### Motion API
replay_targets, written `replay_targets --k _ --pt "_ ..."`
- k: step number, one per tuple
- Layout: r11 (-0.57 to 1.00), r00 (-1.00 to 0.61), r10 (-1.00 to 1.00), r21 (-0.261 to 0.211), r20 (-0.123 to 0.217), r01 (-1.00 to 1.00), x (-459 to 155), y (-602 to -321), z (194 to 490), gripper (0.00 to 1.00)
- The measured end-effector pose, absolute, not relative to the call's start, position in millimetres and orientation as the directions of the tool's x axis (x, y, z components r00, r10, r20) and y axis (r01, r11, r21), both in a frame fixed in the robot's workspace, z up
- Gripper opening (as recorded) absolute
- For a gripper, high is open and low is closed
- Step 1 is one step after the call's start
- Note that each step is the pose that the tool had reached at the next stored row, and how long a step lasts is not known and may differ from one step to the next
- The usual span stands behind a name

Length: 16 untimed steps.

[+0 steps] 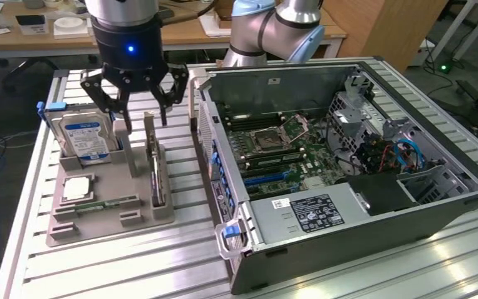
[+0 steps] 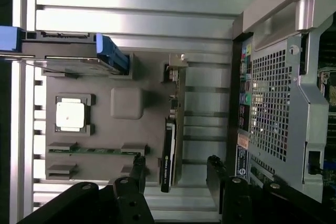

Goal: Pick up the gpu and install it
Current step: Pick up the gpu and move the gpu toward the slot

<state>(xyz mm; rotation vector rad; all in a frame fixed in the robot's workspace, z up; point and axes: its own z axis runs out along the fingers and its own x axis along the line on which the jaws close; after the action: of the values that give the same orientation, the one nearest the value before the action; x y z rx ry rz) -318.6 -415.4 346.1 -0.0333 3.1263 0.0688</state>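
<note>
Pincer (image 1: 139,116) spread wide over the gpu (image 1: 154,171), holding nothing.
The gpu stands on edge in a grey holder (image 1: 98,224) on the tabletop (image 1: 139,268), next to a hard drive (image 1: 85,140). The pincer hangs close above its upper end. An open case (image 1: 438,199) lies to the exterior view's right.

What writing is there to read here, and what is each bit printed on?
No text is legible.
Blue label on the hard drive: print too small to read.
Black sticker in the computer case: too small.
White sticker beside it: too small.
</note>
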Motion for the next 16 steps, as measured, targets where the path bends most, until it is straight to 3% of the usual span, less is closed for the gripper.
replay_targets --k 10,12,13,16 --pt "0.999 -1.0 -0.021 0.044 -0.015 -0.022 -318 -428 330 0.59" --pt "0.999 -1.0 -0.021 0.044 -0.014 -0.022 -318 -428 327 0.6" --pt "0.999 -1.0 -0.021 0.044 -0.013 -0.022 -318 -428 327 0.66" --pt "0.999 -1.0 -0.022 0.039 -0.012 -0.023 -318 -429 326 0.66"
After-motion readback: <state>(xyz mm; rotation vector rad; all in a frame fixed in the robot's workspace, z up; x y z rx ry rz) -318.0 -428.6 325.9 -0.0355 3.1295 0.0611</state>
